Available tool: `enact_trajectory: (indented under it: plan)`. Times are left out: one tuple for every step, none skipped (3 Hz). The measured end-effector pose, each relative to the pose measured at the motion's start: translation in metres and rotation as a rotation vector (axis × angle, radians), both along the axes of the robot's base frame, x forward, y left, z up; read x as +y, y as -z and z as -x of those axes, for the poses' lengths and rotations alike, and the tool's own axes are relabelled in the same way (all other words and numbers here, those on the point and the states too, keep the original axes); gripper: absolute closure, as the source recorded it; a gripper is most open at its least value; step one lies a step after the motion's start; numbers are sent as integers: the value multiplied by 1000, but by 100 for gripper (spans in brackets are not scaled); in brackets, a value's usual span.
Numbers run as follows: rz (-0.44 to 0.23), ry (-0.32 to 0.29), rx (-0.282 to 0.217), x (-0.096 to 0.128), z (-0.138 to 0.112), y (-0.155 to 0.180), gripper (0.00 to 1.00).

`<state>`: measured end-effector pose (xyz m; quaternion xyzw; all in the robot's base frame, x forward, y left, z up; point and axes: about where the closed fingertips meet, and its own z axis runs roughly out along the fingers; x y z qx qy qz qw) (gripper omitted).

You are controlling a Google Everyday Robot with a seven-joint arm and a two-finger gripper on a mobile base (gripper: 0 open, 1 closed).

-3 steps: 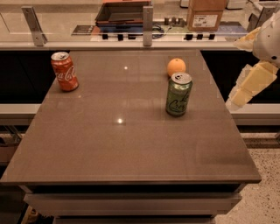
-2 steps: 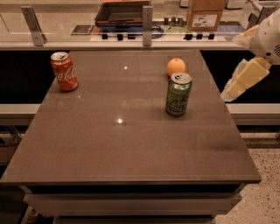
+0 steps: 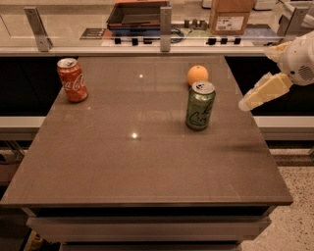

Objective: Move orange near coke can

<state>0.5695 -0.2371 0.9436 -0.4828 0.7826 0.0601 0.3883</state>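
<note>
The orange (image 3: 197,74) sits on the brown table (image 3: 147,157) at the back right, just behind a green can (image 3: 200,105). The red coke can (image 3: 72,79) stands upright at the back left of the table. My gripper (image 3: 262,93) hangs in the air off the table's right edge, to the right of the green can and the orange. It touches nothing and holds nothing that I can see.
A counter with metal posts (image 3: 165,22), a dark tray (image 3: 137,12) and a cardboard box (image 3: 230,15) runs behind the table. The table's right edge lies just left of my gripper.
My gripper has moved left and a little down, closer to the table's right edge. The orange and both cans have not moved.
</note>
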Motion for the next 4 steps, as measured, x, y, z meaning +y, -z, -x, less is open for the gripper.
enact_trajectory:
  plan:
    - [-81, 64, -46, -5, -19, 16, 0]
    - [-132, 94, -82, -3, -41, 27, 0]
    - [-134, 98, -89, -3, -44, 26, 0]
    - [-148, 117, -88, -3, -50, 25, 0]
